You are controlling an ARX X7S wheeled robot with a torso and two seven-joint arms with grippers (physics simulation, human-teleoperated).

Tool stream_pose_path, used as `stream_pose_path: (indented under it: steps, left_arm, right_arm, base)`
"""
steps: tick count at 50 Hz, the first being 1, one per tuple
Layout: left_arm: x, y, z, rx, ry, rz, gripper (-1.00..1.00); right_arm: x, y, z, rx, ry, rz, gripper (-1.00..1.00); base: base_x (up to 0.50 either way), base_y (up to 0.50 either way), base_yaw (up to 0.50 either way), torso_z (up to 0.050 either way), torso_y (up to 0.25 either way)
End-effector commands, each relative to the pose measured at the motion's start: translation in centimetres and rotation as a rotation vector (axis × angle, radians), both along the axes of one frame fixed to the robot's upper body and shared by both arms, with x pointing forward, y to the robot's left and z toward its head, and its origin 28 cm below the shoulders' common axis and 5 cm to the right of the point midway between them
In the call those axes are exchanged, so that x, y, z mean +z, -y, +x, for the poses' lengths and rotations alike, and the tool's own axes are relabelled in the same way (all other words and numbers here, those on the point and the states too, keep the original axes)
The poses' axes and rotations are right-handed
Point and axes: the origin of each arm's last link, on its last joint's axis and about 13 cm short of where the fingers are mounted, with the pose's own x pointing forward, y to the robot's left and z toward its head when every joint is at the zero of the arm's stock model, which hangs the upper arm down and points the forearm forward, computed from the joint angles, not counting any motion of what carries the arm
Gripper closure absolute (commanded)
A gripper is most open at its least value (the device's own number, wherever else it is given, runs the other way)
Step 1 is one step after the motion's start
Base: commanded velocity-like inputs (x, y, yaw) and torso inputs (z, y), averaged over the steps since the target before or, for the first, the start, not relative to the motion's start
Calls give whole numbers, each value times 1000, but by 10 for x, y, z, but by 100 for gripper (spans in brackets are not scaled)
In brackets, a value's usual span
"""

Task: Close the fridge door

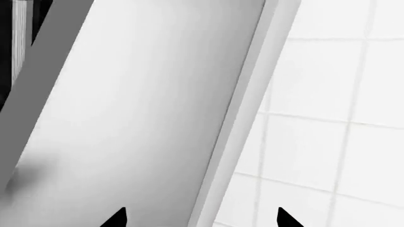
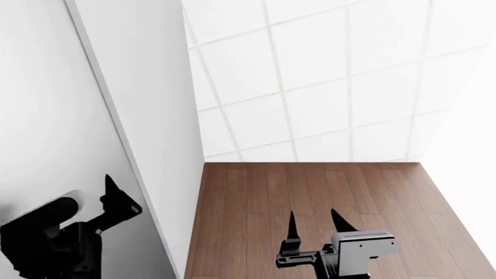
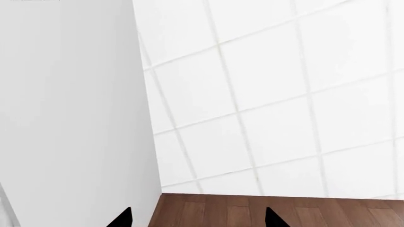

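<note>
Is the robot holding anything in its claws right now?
No. Both claws are open and empty. The left gripper is up by the fridge door, and the right gripper hangs over the wooden floor.

My left gripper (image 2: pixel 111 193) is raised at my left side with its black fingers spread apart and pointing up, while my right gripper (image 2: pixel 316 224) sits lower and forward, fingers likewise parted, holding nothing.

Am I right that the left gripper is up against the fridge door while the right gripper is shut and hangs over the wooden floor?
Not quite: the right gripper is open, its two fingertips standing apart in the head view. The rest holds: the left gripper is up against the fridge door, and the right one hangs over the wooden floor.
</note>
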Motion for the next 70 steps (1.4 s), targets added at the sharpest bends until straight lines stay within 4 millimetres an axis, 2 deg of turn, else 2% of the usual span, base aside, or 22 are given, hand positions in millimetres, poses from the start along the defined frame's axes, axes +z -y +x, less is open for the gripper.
stream_pose_path:
  steps: [1,27,38,42,43,45,46,47,48,50,51,53,54,57,59,60,61,64,66,67,68,70]
  left_arm:
    - [7,-21,4,185,-39,-111,-100]
    - [23,-75,23,464,8,-161,-100]
    - [41,-101,48,514,46,-135,-100]
    - [65,-143,90,635,103,-96,-100]
    - [84,-157,109,658,177,-44,-100]
    - [144,-178,141,652,386,107,-100]
    - [178,-183,152,628,504,233,-100]
    - [203,-184,163,611,507,272,-100]
    - [208,-179,178,584,379,304,-100]
    - [161,-168,198,478,-46,394,-100]
    - [157,-162,201,456,-126,341,-100]
    - [157,-162,201,456,-126,341,-100]
    - [197,-138,212,332,40,250,-100]
    - [205,-135,214,293,182,205,-100]
    - [185,-136,215,183,254,220,-100]
    - [146,-134,212,149,170,51,-100]
    - [104,-115,209,42,80,-66,-100]
    - [-2,-90,150,-140,-259,-257,-100]
    - [-46,-80,92,-187,-352,-260,-100]
    - [-58,-73,64,-206,-329,-210,-100]
    - [-56,-65,44,-228,-274,-158,-100]
    - [-19,-49,26,-276,-56,-32,-100]
  right_arm:
    - [1,0,-1,-5,-14,20,-100]
    - [1,0,-1,-18,-26,19,-100]
    - [1,0,0,-21,-27,20,-100]
    - [1,0,0,-20,-27,20,-100]
    - [1,0,0,-20,-26,20,-100]
    - [1,-1,1,-20,-27,18,-100]
    - [1,-1,1,-21,-26,16,-100]
    - [1,-1,1,-20,-25,13,-100]
    - [1,-1,2,-20,-20,9,-100]
    - [1,-1,3,-22,-12,2,-100]
    - [1,-2,5,-25,-13,2,-100]
    - [2,-3,6,-22,-6,0,-100]
    - [1,-3,6,-21,-8,0,-100]
    - [4,-3,3,-7,-5,9,-100]
    - [5,-3,3,-5,-1,12,-100]
    - [6,-3,2,-4,1,11,-100]
    - [6,-2,2,-3,3,10,-100]
    - [6,-2,1,-2,5,8,-100]
    - [7,-2,1,1,6,7,-100]
    - [7,-2,1,2,5,6,-100]
    - [7,-2,0,2,4,6,-100]
    - [6,-2,0,3,1,6,-100]
  base:
    - [0,0,0,0,0]
    - [0,0,0,0,0]
    - [0,0,0,0,2]
    - [0,0,0,0,3]
    - [0,0,0,0,0]
    - [0,0,0,0,0]
    - [0,0,0,0,11]
    - [0,0,0,0,0]
    - [0,0,0,0,0]
    - [0,0,0,8,0]
    - [0,0,0,0,0]
    - [0,0,0,0,0]
    - [0,0,0,0,0]
    - [0,0,0,0,0]
    - [0,0,0,0,0]
    - [0,0,0,0,0]
    - [0,0,0,0,0]
    - [0,0,0,0,0]
    - [0,0,0,0,0]
    - [0,0,0,0,0]
    - [0,0,0,0,0]
    - [0,0,0,0,0]
